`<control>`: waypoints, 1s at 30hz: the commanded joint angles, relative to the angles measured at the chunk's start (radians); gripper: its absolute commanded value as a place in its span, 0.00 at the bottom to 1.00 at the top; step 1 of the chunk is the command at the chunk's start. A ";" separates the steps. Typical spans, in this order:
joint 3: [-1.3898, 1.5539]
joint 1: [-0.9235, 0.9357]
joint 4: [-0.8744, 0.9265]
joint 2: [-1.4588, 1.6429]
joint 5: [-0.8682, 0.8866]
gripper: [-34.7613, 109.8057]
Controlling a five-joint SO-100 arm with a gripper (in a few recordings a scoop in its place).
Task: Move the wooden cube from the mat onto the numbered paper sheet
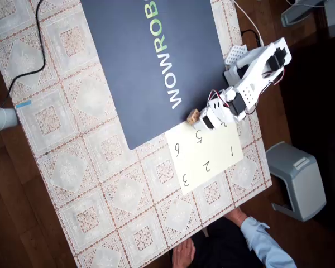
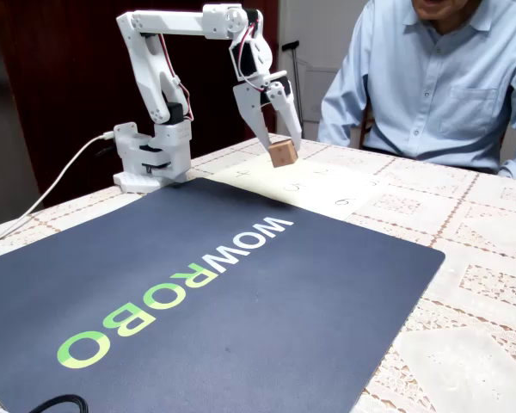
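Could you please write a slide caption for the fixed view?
End effector holds the cube above the paper, beyond the mat.

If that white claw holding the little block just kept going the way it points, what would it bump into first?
The gripper points down with the wooden cube between its fingers, so it would probably meet the numbered paper sheet near the mat edge; depth is unclear.

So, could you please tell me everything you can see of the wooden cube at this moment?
The wooden cube is a tiny light-brown block that looks like plain wood; any marks on its faces are too small to make out. In the fixed view it is pinched between the fingertips of the white gripper, slightly tilted, and appears lifted clear of the surface, above the near edge of the numbered paper sheet. In the overhead view it shows at the border between the mat and the sheet. Only the fingers touch it.
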 commanded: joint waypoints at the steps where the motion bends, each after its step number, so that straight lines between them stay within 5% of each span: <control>1: 0.035 -0.166 0.031 0.106 0.034 0.24; 6: 0.100 -0.295 0.000 0.061 0.061 0.24; 14: 0.184 -0.143 -0.195 -0.158 -0.014 0.24; 30: -0.209 -0.176 -0.080 -0.508 0.029 0.24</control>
